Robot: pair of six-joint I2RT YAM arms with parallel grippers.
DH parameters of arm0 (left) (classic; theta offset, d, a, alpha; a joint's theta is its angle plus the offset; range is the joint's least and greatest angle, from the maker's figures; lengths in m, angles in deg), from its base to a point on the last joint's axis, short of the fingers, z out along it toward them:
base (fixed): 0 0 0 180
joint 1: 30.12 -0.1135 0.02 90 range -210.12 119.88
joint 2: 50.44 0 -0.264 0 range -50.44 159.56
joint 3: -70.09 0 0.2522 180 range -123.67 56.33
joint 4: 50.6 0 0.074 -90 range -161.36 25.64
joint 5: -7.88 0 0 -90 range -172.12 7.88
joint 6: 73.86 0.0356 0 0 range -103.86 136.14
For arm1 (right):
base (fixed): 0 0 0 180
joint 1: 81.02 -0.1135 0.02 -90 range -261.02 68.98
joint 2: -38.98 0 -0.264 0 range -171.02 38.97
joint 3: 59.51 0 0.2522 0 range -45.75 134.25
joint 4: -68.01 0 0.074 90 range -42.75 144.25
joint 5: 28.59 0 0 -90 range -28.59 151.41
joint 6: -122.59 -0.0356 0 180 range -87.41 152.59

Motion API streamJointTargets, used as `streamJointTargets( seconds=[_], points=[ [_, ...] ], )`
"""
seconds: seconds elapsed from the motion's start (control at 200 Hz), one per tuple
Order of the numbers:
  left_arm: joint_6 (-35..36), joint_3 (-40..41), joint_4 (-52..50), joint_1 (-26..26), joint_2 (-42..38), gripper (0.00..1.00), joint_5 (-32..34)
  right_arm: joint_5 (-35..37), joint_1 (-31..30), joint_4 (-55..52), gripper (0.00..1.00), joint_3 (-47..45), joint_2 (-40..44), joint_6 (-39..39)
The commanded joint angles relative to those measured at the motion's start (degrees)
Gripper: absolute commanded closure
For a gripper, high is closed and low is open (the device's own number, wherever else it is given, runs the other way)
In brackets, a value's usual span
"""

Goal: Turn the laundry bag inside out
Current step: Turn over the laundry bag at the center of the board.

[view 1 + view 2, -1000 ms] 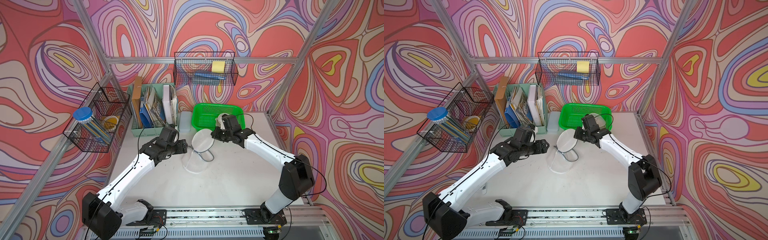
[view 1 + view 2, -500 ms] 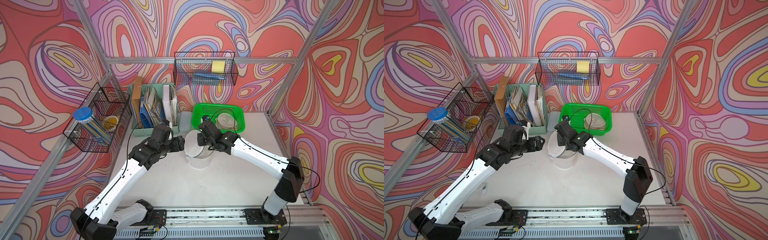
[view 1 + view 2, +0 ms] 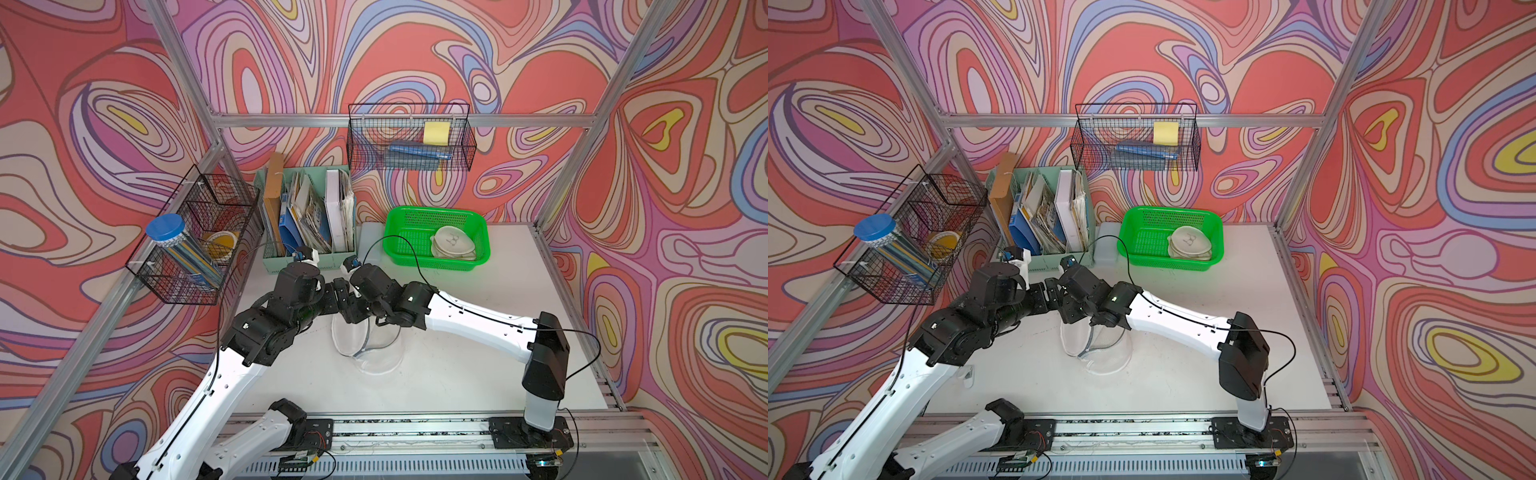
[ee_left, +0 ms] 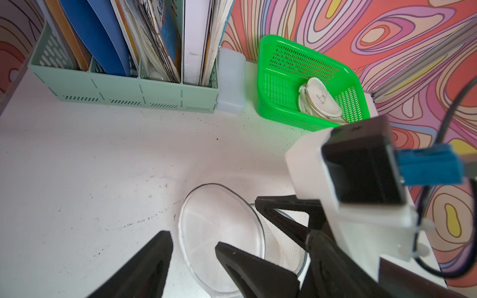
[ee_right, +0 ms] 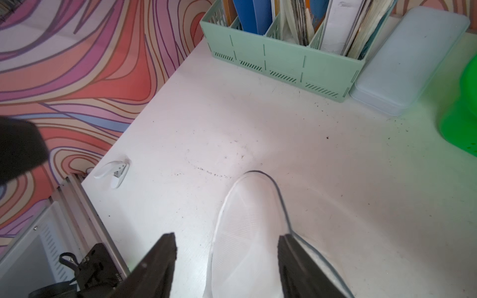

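On the table [image 3: 457, 374], our left gripper [image 4: 192, 238] and right gripper [image 5: 225, 236] gape empty astride the laundry bag [image 3: 353, 340] — we're lining up a grasp; next, pinch its rim.

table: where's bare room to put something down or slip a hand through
Bare: table right of the right arm, from green basket to the front edge; also the front strip between mesh laundry bag and rail. Crowded: back left, by the file organizer, where left gripper and right gripper meet over the bag.
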Motion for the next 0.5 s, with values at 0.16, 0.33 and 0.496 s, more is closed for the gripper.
streamJointTargets(
  seconds=[0.16,0.33,0.496],
  points=[
    [-3.7,0.1,-1.0,0.1,3.6,0.19,-4.8,3.2,2.4,-0.2,0.27,-4.6,5.2,0.6],
    [-5.8,1.4,1.7,0.2,8.2,0.27,-10.8,1.9,8.4,-4.3,0.29,-7.9,5.7,-1.9],
    [-13.7,0.9,3.1,1.8,17.3,0.39,-16.9,1.9,14.0,-2.1,0.26,-17.2,12.1,-3.2]
  ],
)
